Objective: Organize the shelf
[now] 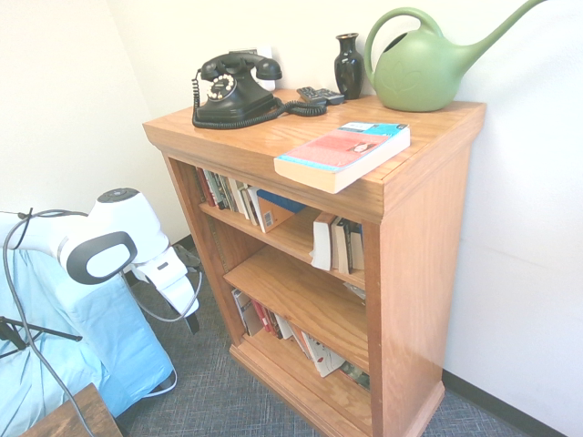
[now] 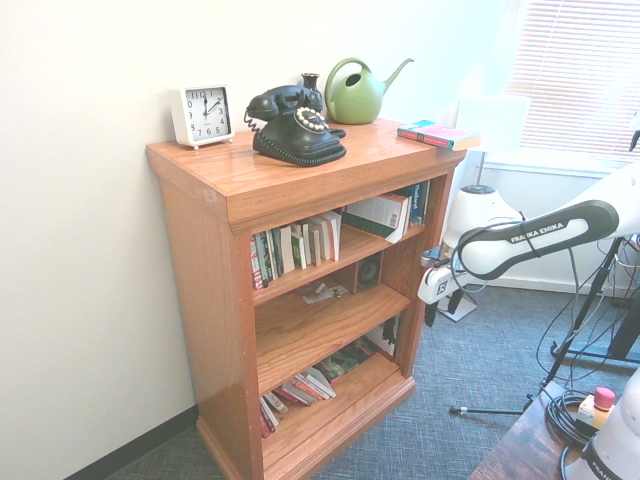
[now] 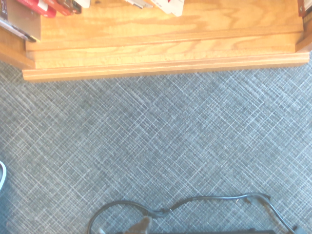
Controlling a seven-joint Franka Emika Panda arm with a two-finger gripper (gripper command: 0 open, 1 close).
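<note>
Second exterior view had your gripper (image 2: 443, 307) wide open and empty, near the front of the wall-side shelf (image 2: 208, 300); reaching the top book (image 2: 438, 134) probably called for lifting clear, then gripping squarely.

Oak shelf (image 1: 424, 273) with telephone (image 1: 235, 93), vase (image 1: 348, 67), watering can (image 1: 421, 73), clock (image 2: 203, 115).

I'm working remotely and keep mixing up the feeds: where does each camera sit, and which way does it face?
First exterior view: above the bookcase, facing its front and one side; arm from the left.
Second exterior view: above, facing the front and opposite side; arm from the right.
Wrist view: on the wrist, facing carpet and bottom tier; no arm visible.
Both exteriors share the telephone.
</note>
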